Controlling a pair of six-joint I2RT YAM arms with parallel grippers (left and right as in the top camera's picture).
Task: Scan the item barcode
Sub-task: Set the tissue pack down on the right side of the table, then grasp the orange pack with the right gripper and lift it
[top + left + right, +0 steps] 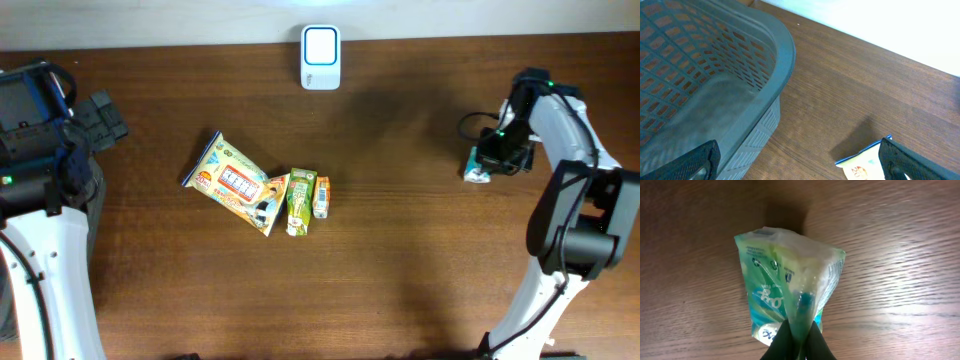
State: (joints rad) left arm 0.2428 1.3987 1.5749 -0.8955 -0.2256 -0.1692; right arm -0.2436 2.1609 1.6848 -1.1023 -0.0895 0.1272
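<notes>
While R gripper [796,342] pinches green pouch [790,275], L gripper [800,162] spread by grey basket [785,50], 3 snack packs [262,190] on table [400,250]

You have one white scanner [320,57] at the far edge, one large snack bag [228,180], two small cartons [300,202] [321,196] right of it, one green pouch [790,285] far right, one grey basket [785,55] left.

A green-and-white pouch [785,280], grey lattice basket [784,52], yellow snack bag [232,183], dark-brown wood-grain table [400,250].
</notes>
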